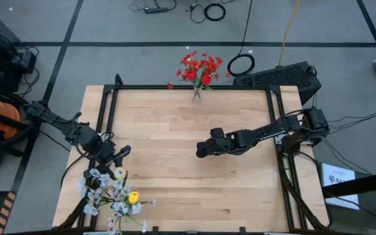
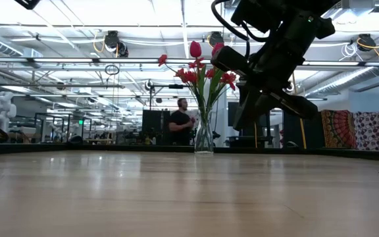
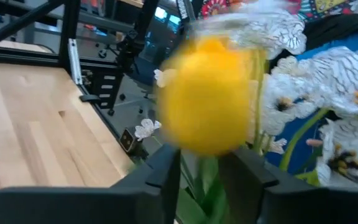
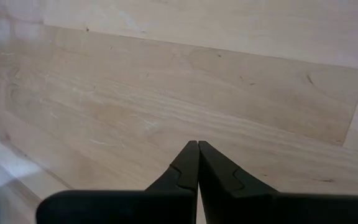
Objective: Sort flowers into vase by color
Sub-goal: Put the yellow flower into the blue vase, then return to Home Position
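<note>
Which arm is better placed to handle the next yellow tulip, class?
Left, probably. The left gripper is at the mixed bunch, its fingers straddling a yellow tulip stem. The right gripper hangs shut and empty over mid-table.

The clear glass vase (image 1: 196, 94) with red tulips (image 1: 200, 68) in it stands on the pale wooden table (image 1: 175, 130) at twelve o'clock, at the far edge. The bunch of white blossoms (image 1: 103, 192) and yellow tulip (image 1: 134, 196) sits at seven o'clock. The left gripper (image 1: 113, 163) is beside that bunch. The right gripper (image 1: 201, 149) hangs over the table's middle.
</note>
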Robot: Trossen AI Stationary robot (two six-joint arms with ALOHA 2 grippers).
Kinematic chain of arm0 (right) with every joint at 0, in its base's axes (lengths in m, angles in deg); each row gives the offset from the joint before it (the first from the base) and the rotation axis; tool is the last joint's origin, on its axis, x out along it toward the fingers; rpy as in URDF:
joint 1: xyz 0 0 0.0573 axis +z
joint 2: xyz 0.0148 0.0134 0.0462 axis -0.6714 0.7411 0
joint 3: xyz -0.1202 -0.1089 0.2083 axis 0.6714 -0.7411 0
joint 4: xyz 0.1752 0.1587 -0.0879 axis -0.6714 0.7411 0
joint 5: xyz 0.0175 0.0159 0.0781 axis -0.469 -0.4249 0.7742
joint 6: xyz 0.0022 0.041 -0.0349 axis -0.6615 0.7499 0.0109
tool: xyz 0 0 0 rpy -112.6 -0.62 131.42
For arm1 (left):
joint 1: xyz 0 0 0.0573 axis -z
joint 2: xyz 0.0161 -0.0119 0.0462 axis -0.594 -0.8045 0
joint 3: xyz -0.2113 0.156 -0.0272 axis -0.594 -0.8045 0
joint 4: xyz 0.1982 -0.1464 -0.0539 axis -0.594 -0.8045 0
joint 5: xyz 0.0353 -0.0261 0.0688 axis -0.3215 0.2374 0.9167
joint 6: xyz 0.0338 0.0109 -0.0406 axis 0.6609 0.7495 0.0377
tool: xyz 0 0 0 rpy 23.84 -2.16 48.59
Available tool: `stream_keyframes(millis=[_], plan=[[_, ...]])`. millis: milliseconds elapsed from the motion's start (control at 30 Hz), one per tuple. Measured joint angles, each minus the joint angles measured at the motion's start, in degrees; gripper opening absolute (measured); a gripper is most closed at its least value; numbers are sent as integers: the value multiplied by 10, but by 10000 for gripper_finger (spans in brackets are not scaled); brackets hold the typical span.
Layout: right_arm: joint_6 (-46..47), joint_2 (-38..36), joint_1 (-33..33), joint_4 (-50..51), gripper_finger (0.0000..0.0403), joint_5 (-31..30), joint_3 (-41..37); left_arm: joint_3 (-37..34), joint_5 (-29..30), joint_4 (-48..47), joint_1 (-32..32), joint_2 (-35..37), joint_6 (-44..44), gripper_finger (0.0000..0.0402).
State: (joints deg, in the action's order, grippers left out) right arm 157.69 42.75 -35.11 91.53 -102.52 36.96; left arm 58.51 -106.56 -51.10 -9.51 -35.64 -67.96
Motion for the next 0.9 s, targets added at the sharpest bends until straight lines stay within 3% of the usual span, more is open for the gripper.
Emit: stream_keyframes(millis=[200, 367, 567, 800, 900], plan=[[4, 0, 0, 0, 0, -1, 0, 1, -31, -12, 0, 11, 15, 129], [4, 0, -3, 0, 0, -1, 0, 1, -21, -77, 0, 31, 55, 130], [2, 0, -9, -1, 0, -1, 0, 1, 69, -154, -6, 60, 102, 130], [-14, 0, -9, -1, 0, -1, 0, 1, 251, -222, -28, 97, 145, 118], [-27, 0, -9, -1, 0, -1, 0, 1, 290, -226, -39, 100, 161, 100]])
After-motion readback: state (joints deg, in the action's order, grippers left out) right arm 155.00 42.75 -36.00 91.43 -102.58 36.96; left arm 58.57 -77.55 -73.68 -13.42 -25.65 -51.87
